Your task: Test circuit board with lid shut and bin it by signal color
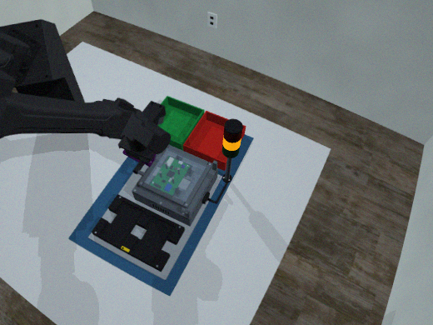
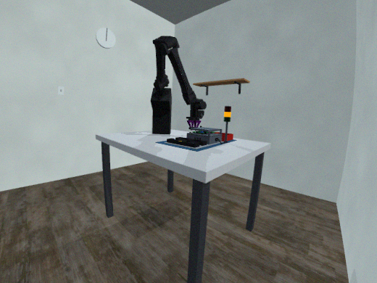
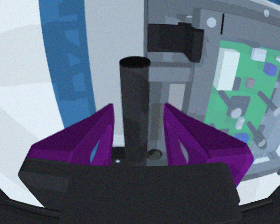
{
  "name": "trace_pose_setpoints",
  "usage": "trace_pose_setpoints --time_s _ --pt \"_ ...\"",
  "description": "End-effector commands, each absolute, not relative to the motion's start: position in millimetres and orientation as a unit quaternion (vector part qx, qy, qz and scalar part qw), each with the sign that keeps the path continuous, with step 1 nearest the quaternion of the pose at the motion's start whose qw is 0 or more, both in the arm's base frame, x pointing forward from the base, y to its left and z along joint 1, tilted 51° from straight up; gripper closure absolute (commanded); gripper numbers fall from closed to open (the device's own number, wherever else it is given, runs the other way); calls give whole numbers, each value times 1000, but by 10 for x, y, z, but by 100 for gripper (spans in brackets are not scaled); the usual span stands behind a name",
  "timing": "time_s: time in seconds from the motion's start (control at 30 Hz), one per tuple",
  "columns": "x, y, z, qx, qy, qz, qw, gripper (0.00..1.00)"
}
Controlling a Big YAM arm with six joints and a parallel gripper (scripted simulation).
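The green circuit board (image 1: pixel 171 175) lies inside the grey tester (image 1: pixel 176 182) under the clear lid, which is down. It also shows in the wrist view (image 3: pixel 246 97). The signal tower (image 1: pixel 231 142) beside the tester glows amber. My gripper (image 1: pixel 139 159) hangs over the tester's edge on the arm side. In the wrist view its purple fingers stand apart on either side of the black handle bar (image 3: pixel 134 116), with a gap on each side. The black latch hook (image 3: pixel 175 41) stands just beyond the handle's end.
The green bin (image 1: pixel 180 120) and the red bin (image 1: pixel 210 138) stand side by side behind the tester. The black tray (image 1: pixel 137 234), both pockets empty, lies in front of it on the blue mat. The arm's base stands at the table's far left.
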State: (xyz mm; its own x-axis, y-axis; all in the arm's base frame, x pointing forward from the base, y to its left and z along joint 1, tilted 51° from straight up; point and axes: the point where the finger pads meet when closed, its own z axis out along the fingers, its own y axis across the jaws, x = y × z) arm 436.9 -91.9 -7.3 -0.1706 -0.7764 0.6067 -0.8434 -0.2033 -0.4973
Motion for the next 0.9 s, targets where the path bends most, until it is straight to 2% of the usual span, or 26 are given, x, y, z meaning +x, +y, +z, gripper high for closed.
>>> trace_pose_setpoints --time_s 0.0,0.87 --pt "4437 -1076 -187 640 -636 429 49 52" --pt "4440 -1078 -150 638 -636 430 49 52"
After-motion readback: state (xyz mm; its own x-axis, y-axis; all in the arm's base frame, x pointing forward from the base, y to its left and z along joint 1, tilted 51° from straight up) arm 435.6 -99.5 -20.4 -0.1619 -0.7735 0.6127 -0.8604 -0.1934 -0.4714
